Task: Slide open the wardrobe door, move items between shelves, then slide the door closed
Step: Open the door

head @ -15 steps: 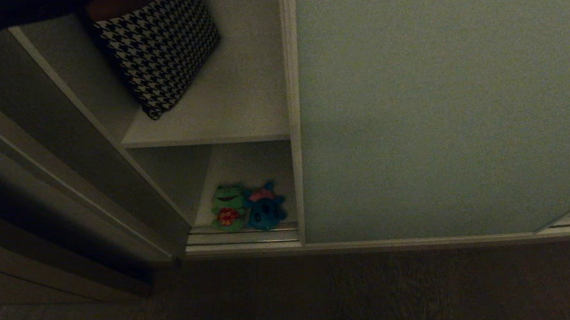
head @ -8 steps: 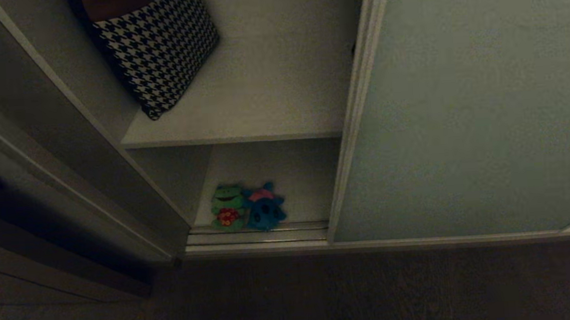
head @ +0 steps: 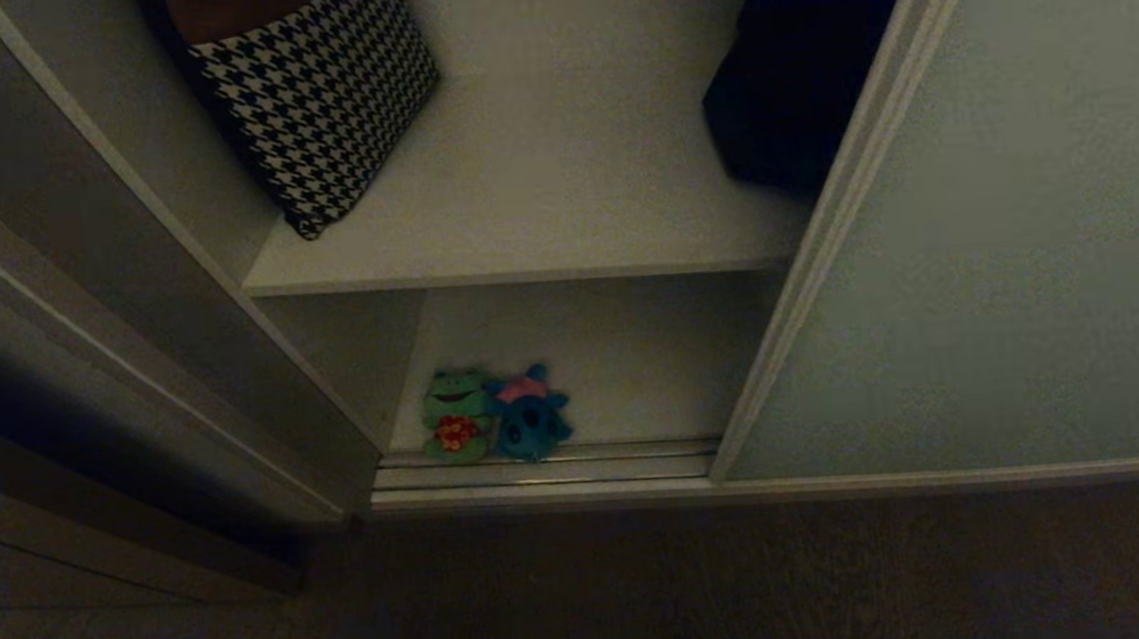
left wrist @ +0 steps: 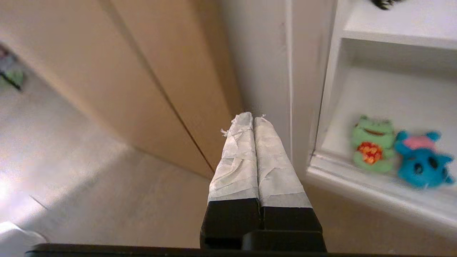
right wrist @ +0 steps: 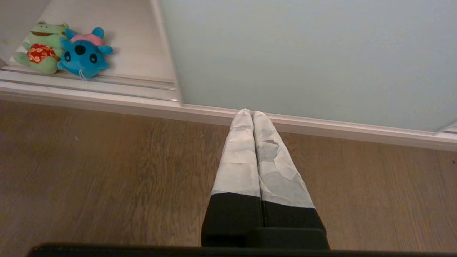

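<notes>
We see the pale grey-green matte sliding wardrobe door [head: 984, 230] drawn off toward our right, leaving the wardrobe compartment open. Our left hand [left wrist: 252, 119] hangs low outside the wardrobe with its tape-wrapped fingers [left wrist: 237, 157] pressed together and holding nothing. It points at the off-white side panel [left wrist: 264, 71] of the wardrobe. To the side of that hand, past the panel's edge, the teal-blue plush toy with a pink patch [left wrist: 421, 160] sits on the bottom off-white shelf board [left wrist: 392, 96], touching a green plush frog with a red flowered belly [left wrist: 371, 144]; both are close to the shelf's front edge.

Our right hand [right wrist: 252, 113] also has its taped fingers [right wrist: 237, 157] pressed together, empty, above the brown wood-grain floor [right wrist: 107, 171]. Its tips point at the base rail under the door; the two toys lie well off to its side.

On the upper off-white shelf [head: 542, 211] a black-and-white houndstooth cushion [head: 313, 97] leans at the far left, and a dark bulky object [head: 793, 73] sits beside the door's edge; we cannot tell what it is.
</notes>
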`<state>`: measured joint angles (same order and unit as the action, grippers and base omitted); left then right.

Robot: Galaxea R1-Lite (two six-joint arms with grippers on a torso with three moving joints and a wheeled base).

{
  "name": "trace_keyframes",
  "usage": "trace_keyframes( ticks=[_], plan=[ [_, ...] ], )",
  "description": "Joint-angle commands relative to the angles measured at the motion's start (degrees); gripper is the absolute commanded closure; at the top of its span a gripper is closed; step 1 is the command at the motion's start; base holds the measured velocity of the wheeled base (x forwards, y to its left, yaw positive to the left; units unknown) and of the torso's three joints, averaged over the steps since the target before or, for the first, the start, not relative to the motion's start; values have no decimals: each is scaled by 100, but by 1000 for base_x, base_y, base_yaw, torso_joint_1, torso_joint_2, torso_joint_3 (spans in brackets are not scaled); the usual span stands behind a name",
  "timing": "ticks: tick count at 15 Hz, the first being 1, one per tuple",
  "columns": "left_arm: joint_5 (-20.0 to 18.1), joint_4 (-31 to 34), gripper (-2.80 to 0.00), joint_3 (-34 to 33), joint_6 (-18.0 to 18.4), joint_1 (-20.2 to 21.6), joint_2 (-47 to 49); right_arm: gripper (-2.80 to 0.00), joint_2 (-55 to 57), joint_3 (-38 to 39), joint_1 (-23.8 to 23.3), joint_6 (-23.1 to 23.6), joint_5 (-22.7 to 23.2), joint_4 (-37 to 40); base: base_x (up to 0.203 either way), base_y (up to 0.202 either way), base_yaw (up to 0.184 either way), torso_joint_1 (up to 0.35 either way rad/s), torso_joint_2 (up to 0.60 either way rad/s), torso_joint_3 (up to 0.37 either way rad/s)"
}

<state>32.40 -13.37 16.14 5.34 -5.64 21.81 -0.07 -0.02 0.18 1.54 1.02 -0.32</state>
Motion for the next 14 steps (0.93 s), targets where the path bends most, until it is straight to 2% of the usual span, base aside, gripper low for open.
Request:
trace_keyframes(
  ticks=[1,4,8,10,12,14],
  plan=[
    [2,-317,0,-666,-218,89,-562,0,7,2,8,5,3,-3,0,0,0,0,0,0],
    [-641,-714,0,-1500,-334,113,-580,0,7,2,-1,5,3,-3,0,0,0,0,0,0],
    [-863,-319,0,-1622,-398,115,-581,0,7,2,-1,5,3,-3,0,0,0,0,0,0],
    [-1284,-123,0,-1619,-359,115,-572,0,7,-1,8,5,3,-3,0,0,0,0,0,0],
    [-1909,-78,0,-1614,-343,139,-608,0,7,2,3,5,3,-5,0,0,0,0,0,0],
    [-2339,157,0,-1612,-338,338,-1022,0,7,-1,0,5,3,-5,0,0,0,0,0,0]
  ],
)
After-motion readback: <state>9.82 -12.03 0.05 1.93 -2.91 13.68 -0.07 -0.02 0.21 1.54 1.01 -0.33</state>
